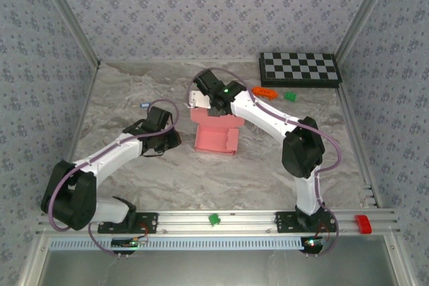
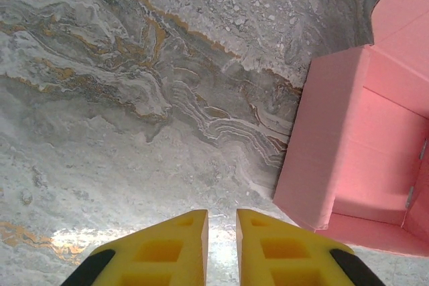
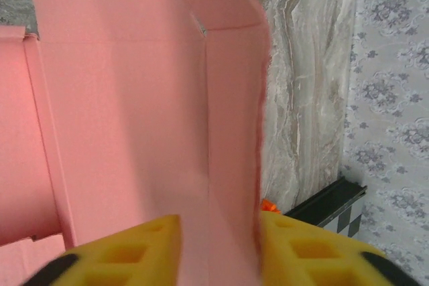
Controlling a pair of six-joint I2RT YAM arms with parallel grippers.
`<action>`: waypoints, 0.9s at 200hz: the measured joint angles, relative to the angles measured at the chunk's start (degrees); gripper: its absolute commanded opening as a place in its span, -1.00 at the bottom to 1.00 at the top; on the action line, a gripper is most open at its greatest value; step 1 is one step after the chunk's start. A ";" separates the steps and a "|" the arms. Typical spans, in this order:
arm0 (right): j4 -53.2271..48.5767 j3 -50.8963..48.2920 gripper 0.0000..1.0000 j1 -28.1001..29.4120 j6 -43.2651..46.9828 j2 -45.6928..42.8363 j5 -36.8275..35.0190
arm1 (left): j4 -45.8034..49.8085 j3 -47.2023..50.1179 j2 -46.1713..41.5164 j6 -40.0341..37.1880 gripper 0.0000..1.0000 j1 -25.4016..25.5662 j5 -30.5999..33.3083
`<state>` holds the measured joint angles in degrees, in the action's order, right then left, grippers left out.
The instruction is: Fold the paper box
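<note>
The salmon-pink paper box lies partly folded in the middle of the table, one flap raised at its far side. My right gripper hangs over that far edge. In the right wrist view the raised flap runs between the yellow fingers of the right gripper, which stand apart, so it is open. My left gripper sits just left of the box. Its jaws are a narrow gap apart with only bare table between them, and the box's side wall rises to their right.
A black-and-white checkerboard lies at the back right, with an orange block and a green piece beside it. A small blue item lies at the left. On the front rail sit a green piece and a red piece.
</note>
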<state>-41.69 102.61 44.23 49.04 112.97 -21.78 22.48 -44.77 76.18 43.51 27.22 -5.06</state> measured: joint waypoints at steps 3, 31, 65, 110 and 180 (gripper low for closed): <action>0.02 0.00 -0.05 0.00 0.09 -0.02 0.00 | 0.00 0.02 -0.02 0.00 -0.57 -0.09 0.00; 0.44 -0.04 0.09 0.00 -0.11 -0.96 -0.35 | -0.04 0.04 -0.02 -1.20 -0.39 -0.61 0.26; 1.07 -0.07 0.13 -0.39 -2.99 -4.68 -0.57 | -0.15 -0.07 -0.76 -5.20 0.01 -1.84 1.31; 1.44 -4.22 0.18 -3.50 -15.93 -14.38 -0.28 | -3.10 -2.91 -0.59 -15.04 0.27 -4.26 -0.04; 2.34 -29.09 0.16 -13.64 -46.56 -31.69 9.53 | -8.24 -17.40 13.42 -25.46 0.26 -8.85 -14.78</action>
<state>-39.35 73.52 30.59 2.48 81.28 -12.25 14.24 -62.17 89.60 18.04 18.37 -19.84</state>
